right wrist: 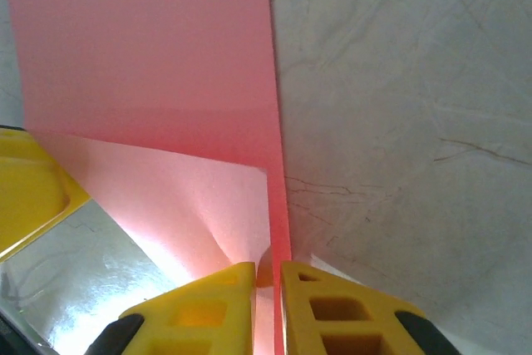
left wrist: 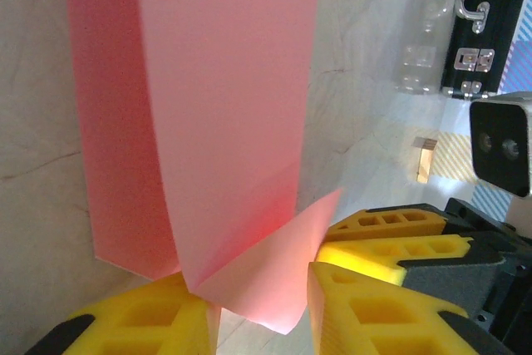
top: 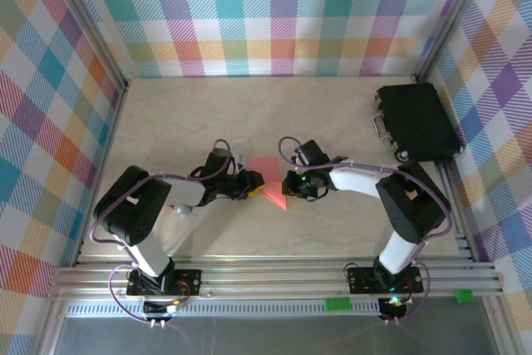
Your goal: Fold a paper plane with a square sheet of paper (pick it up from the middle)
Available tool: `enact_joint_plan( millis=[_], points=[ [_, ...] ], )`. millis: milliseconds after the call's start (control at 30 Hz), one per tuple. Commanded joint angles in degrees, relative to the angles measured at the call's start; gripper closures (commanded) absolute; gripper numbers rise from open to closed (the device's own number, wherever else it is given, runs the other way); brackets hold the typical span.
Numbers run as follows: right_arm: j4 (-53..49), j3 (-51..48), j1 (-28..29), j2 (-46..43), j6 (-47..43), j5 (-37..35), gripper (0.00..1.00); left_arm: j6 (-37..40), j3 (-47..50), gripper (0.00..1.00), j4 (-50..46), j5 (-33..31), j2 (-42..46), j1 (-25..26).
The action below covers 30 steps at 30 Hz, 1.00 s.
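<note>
The salmon-pink sheet of paper [top: 270,175] lies partly folded at the middle of the table, between my two grippers. In the left wrist view the paper [left wrist: 224,81] runs away as a long folded strip. One folded corner flap stands up between the yellow fingers [left wrist: 141,322] of my left gripper [left wrist: 262,288] [top: 252,182]. Those jaws stand apart, and the table shows under the flap. My right gripper [right wrist: 268,272] [top: 289,186] is part open around the paper's [right wrist: 150,56] right edge, where a curled layer rises off the table.
A black case [top: 416,122] [left wrist: 486,31] lies at the back right by the wall. The right gripper's yellow fingers [left wrist: 391,234] sit close beside the left one's. Checked walls close in the table [top: 208,122] on three sides.
</note>
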<state>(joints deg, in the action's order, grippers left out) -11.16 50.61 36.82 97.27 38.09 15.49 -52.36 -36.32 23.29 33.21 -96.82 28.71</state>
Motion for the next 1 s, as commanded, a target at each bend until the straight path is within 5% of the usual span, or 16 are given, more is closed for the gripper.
enact_joint_plan(
  millis=[0,200,500,733,967],
  points=[
    [-1.00,1.24,0.09,1.35,-1.54,-0.19,0.83,4.16,-2.70,0.66,-1.81,3.23,-1.38,-0.64],
    [-1.25,2.09,0.06,2.69,-2.29,0.16,0.83,4.59,-4.06,0.68,-1.81,4.07,-3.55,-0.67],
    [-3.13,2.22,-0.58,-0.66,-5.24,-4.26,0.80,6.65,-5.10,0.89,-7.62,0.21,-2.28,-0.94],
    [1.02,-1.91,-0.61,-8.46,-10.87,-11.18,0.60,6.41,-5.61,0.97,-12.12,-5.19,-0.10,-0.96],
    [10.82,-7.34,0.58,-11.71,-20.96,-9.18,0.46,4.10,-6.39,0.98,-13.93,-8.04,1.88,-0.28]
  ],
)
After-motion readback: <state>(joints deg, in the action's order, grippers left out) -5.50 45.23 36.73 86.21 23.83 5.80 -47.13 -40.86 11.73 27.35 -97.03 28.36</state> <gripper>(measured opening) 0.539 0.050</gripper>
